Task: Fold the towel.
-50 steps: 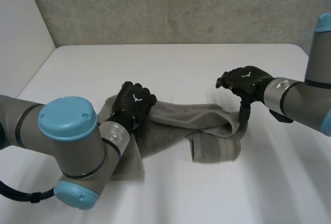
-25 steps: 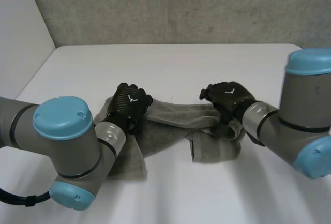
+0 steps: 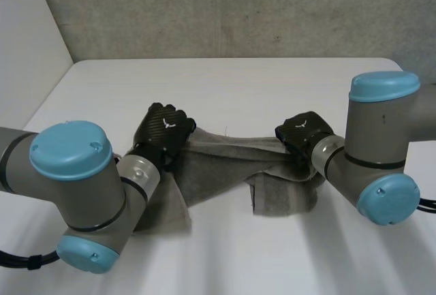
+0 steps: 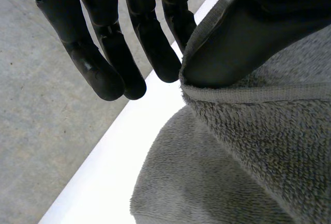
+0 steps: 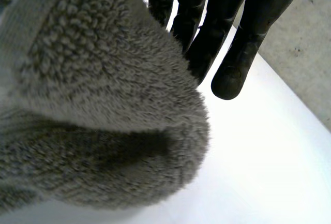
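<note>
Right hand [image 3: 303,133] has come down from above the towel's [image 3: 225,165] right end & now sits low on it, w/ its arm swung round in front. Left hand [image 3: 163,130] has edged outward a bit. Top edge btwn them looks pulled straighter than a sec ago.

Why I hold it so: one hand at each end of the long top edge, so I can lift & carry it as one line, prob. to lay it over the rest.

Left wrist view: thumb [image 4: 243,43] clamps the hem against the nearest of my fingers [image 4: 170,53], the others straight past the cloth. That's a pinch, not a fist.

Right wrist view: pile is bunched by the palm, fingers [image 5: 232,74] straight behind it. I judge it a pinch too, tho the thumb is under cloth.

Towel is grey terry, thick loops, w/ a flat woven band at the hem. It lies rumpled on the white worktop [image 3: 272,84], mid part stretched btwn my hands, a flap sagging toward me at each end. No neat fold yet.
</note>
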{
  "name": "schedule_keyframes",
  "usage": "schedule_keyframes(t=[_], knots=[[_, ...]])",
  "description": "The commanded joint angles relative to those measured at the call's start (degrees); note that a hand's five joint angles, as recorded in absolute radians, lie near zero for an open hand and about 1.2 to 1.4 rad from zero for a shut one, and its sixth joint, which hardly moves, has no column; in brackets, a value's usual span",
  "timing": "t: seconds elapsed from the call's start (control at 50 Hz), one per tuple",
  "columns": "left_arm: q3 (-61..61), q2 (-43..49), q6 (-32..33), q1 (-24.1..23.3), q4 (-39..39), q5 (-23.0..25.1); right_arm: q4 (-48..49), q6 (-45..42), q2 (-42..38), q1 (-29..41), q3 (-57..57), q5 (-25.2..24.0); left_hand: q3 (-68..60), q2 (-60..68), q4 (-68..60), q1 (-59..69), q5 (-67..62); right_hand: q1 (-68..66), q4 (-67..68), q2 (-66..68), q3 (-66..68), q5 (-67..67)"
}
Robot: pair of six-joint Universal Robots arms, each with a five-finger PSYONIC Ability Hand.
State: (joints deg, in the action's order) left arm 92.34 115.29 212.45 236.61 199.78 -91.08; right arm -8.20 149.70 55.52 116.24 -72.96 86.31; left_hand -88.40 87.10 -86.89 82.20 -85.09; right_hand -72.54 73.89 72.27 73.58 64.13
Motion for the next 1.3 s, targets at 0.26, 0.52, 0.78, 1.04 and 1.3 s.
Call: schedule_keyframes(t=[0.26,0.52,0.78,1.04,1.3], knots=[[-12.27,-8.6,-1.69,3.25,-17.76,0.29,-11.05,-14.7,11.98,-1.28,10.56,1.85,8.4,-7.1,6.89,-2.2,15.09,12.66,-14.02,-12.4,-13.71,-14.26],[-12.98,-2.0,-2.13,2.54,-18.38,0.12,-20.36,-20.06,5.13,-1.45,10.38,1.49,8.4,-7.1,6.89,-2.2,15.09,2.91,-4.26,-2.64,-3.95,-4.5],[-32.8,8.1,6.22,4.04,-18.38,-0.59,-9.78,-28.06,-1.55,-1.89,28.81,1.85,8.4,-7.1,6.89,-2.2,15.09,-7.46,6.11,7.73,6.42,5.87],[-51.11,2.21,-7.75,5.0,3.51,-5.16,34.66,-26.65,9.61,-2.33,20.68,1.5,8.4,-7.1,6.89,-2.2,15.09,-7.46,6.11,7.73,6.42,5.87],[-40.78,9.33,-7.41,5.97,-14.07,3.71,5.78,-26.65,6.54,-2.77,16.81,-2.28,8.4,-7.1,6.89,-2.2,15.09,-7.46,6.11,7.73,6.42,5.87]])
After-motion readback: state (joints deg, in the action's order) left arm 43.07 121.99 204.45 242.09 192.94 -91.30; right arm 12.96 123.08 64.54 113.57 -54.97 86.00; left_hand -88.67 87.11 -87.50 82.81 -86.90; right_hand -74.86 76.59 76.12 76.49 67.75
